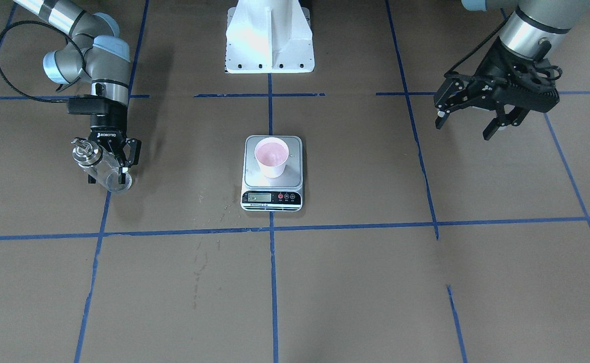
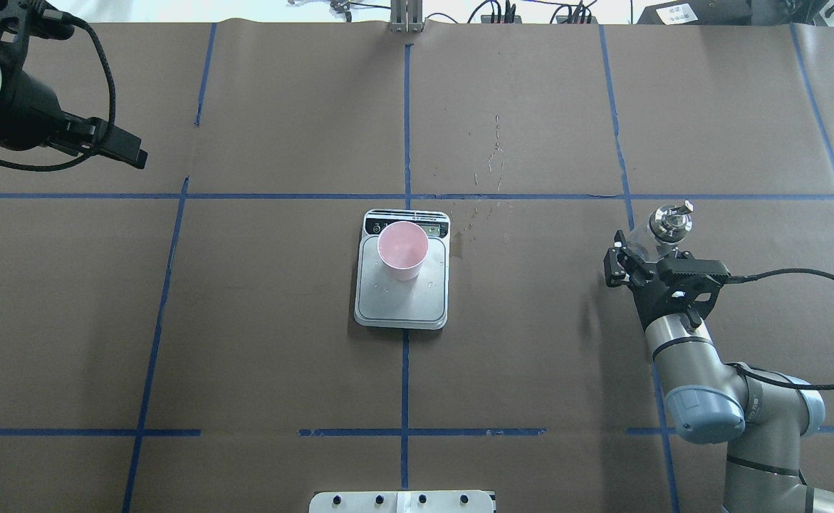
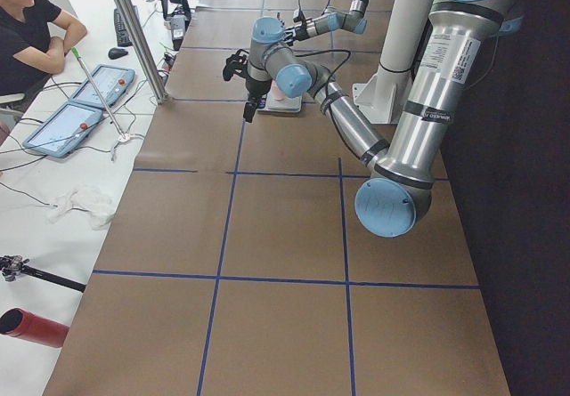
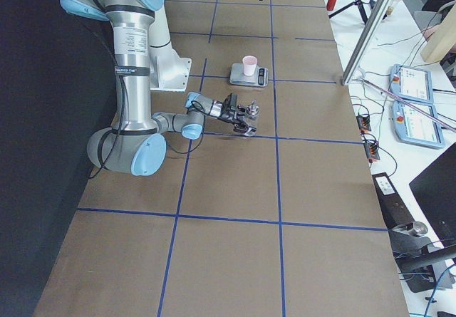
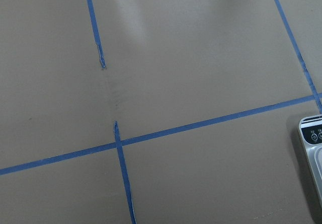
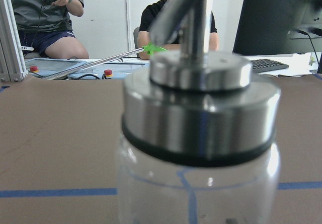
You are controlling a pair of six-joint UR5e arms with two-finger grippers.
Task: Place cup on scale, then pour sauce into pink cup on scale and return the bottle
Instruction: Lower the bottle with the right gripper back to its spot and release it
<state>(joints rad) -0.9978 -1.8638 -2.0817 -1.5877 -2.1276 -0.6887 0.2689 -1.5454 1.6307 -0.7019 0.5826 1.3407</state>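
Note:
The pink cup (image 1: 271, 157) stands upright on the steel platform of the scale (image 1: 273, 196), toward the display end; from overhead, the cup (image 2: 402, 249) covers part of the scale (image 2: 402, 303). Off to the robot's right, the clear glass bottle (image 1: 104, 166) stands upright at table level with its silver cap and spout (image 2: 671, 219) on top. My right gripper (image 1: 108, 177) is shut on its glass body. The bottle (image 6: 198, 133) fills the right wrist view. Raised over the robot's left side of the table, my left gripper (image 1: 463, 129) is open and holds nothing.
The white robot pedestal (image 1: 269, 40) sits at the table's robot-side edge, in line with the scale. Blue tape lines cross the brown paper cover. Small stains (image 2: 491, 153) mark the paper beyond the scale. People (image 6: 45, 17) and tablets (image 3: 62, 125) are on the operators' side.

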